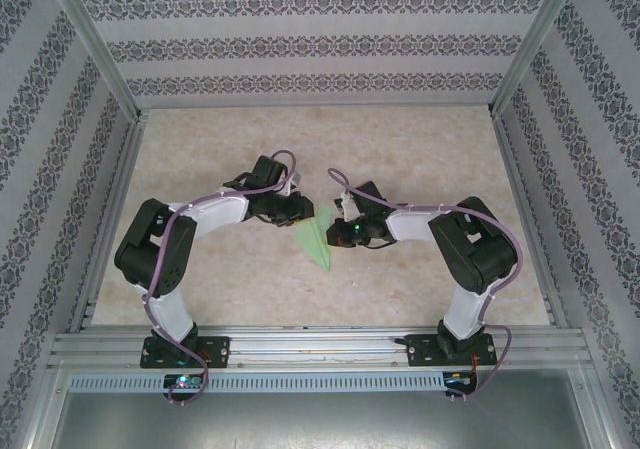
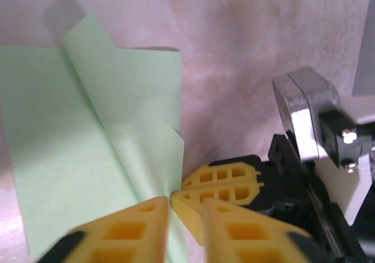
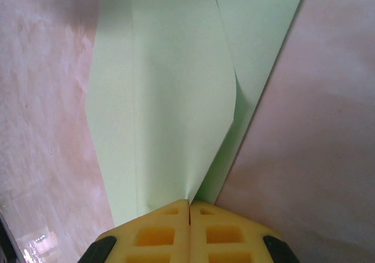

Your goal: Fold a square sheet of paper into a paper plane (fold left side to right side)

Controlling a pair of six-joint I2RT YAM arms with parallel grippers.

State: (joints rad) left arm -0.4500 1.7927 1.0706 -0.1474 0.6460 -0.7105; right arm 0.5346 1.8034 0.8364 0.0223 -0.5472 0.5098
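Paper, light green and folded (image 1: 320,241), lies at the middle of the pale marbled bench (image 1: 430,169). From above it is a slim pointed shape, with its tip toward the arm bases and its wider end away from them.

The left tool (image 1: 303,216) meets the paper at that wider end from the left. The right tool (image 1: 338,231) meets it from the right, just beside the left one.

In the right wrist view, the right tool's yellow fingers (image 3: 152,236) are pressed flat together, pinching a raised fold of the paper at their tips. From that pinch one layer bows up in a soft curve. Another layer lies flat on the bench under it and to its right. A straight crease runs along the paper's length.

In the left wrist view, the left tool's fingers (image 2: 117,234) stand close together with a narrow gap between them. The paper's edge runs into that gap, but I cannot tell whether they clamp it. The paper spreads to their left, and a raised flap slants down toward the fingertips. The right tool's fingertips touch the paper's edge just ahead of the left tool.
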